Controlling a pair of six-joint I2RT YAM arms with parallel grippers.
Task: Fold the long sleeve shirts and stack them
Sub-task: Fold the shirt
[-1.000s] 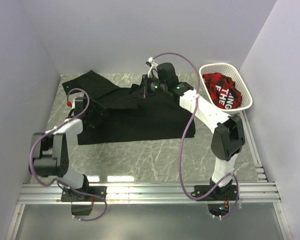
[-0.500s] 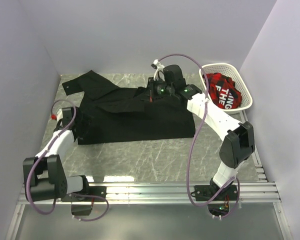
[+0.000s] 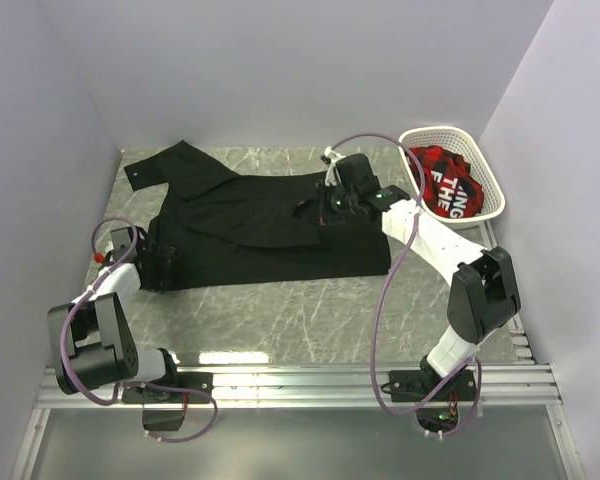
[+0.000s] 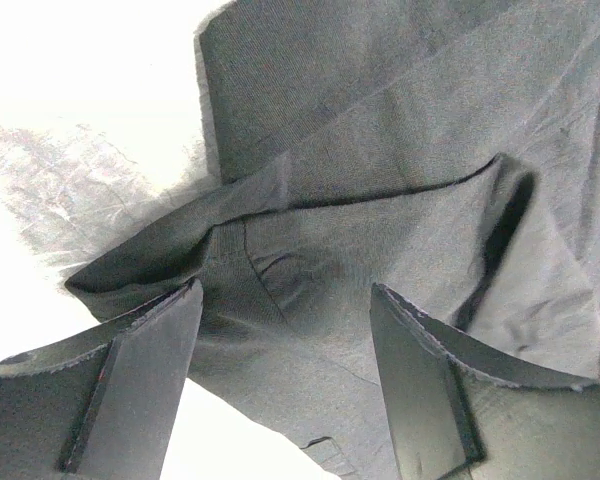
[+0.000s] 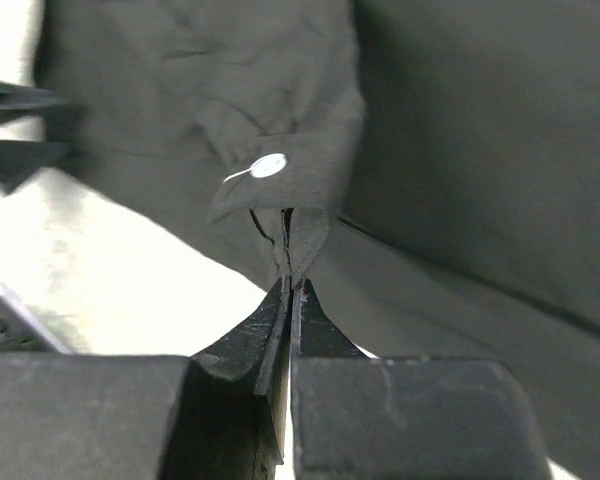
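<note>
Black shirt [image 3: 260,240] lies spread on counter [image 3: 310,305], long axis left-right; right pincer [image 5: 290,285] is clamped on its buttoned edge, left pincer [image 4: 285,300] is apart, nearest the shirt's left edge.

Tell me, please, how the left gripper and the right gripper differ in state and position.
The left gripper stands wide open, gripping nothing; the right gripper is shut on a pinch of the black shirt beside a white button. The left gripper is at the shirt's left edge; the right gripper is over its right half. Only the left is down at the shirt; the right is raised, holding up part of the same shirt.
</note>
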